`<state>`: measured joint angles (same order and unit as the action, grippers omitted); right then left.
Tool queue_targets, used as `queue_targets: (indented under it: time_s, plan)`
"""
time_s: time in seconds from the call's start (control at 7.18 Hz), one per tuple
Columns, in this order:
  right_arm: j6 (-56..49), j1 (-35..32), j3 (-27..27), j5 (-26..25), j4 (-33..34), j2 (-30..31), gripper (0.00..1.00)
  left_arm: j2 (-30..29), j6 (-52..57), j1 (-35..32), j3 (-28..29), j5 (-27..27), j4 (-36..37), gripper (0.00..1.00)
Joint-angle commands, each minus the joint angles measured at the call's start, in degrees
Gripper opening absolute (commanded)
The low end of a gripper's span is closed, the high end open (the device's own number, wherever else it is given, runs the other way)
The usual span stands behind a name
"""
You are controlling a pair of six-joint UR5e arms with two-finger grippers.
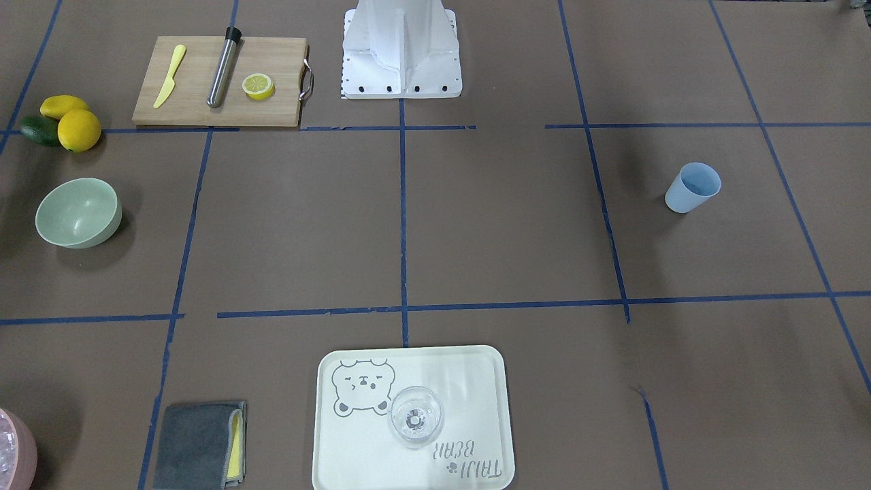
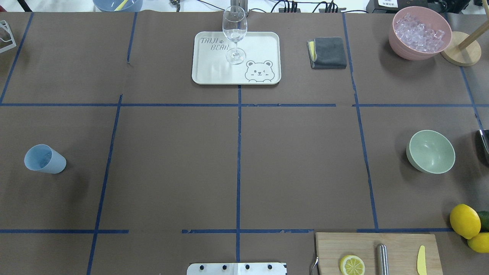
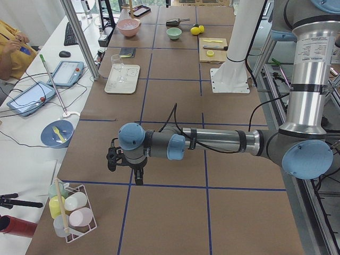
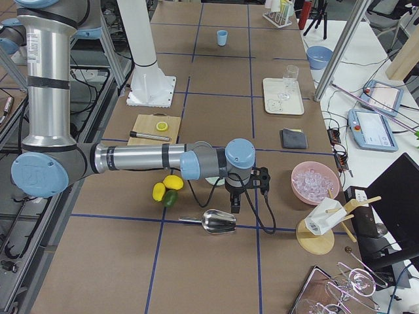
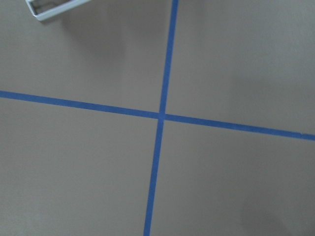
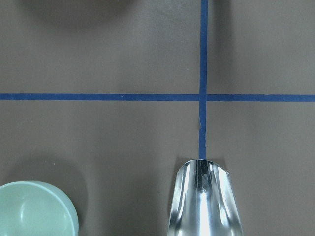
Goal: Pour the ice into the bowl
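Observation:
The ice (image 2: 420, 31) lies piled in a pink container (image 2: 401, 47) at the far right corner, and it also shows in the exterior right view (image 4: 313, 178). The mint-green bowl (image 2: 431, 151) stands empty at the table's right side, and it also shows in the right wrist view (image 6: 34, 210). A metal scoop (image 4: 217, 222) lies on the table near it, and its mouth shows in the right wrist view (image 6: 204, 201). My right gripper (image 4: 234, 207) hangs over the table between bowl and scoop; I cannot tell whether it is open or closed. My left gripper (image 3: 137, 178) hangs over bare table at the left end; I cannot tell whether it is open or closed.
A blue cup (image 2: 44, 159) stands at the left. A tray (image 2: 214, 72) holds a wine glass (image 2: 234, 34). A grey cloth (image 2: 328, 52) lies beside it. A cutting board (image 2: 397, 244) carries a lemon slice, muddler and knife. Lemons (image 2: 464, 220) sit nearby.

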<state>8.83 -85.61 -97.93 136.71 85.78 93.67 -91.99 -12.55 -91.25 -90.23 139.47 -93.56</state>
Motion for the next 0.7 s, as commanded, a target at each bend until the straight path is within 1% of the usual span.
queue_targets:
  time_s: [0.0, 0.14, 0.42, 0.56]
  plan:
    - [0.13, 0.00, -0.51, -0.04, 0.00, -0.06, 1.00, 7.19, 2.07, 0.54, -4.82, -1.03, -4.82, 1.00]
    - [0.22, 0.00, -0.16, -0.30, 0.09, -0.06, 1.00, 7.27, 2.17, 0.55, -5.31, -2.96, -4.79, 1.00]
    - [0.05, 0.00, 0.02, -0.04, 0.09, 0.11, 1.00, 7.27, 2.87, 0.63, -5.31, -3.59, -4.87, 1.00]
    - [-0.04, 0.00, -0.24, -0.30, 0.00, 0.20, 1.00, 7.27, 7.75, 0.81, -5.49, -7.42, -4.53, 1.00]
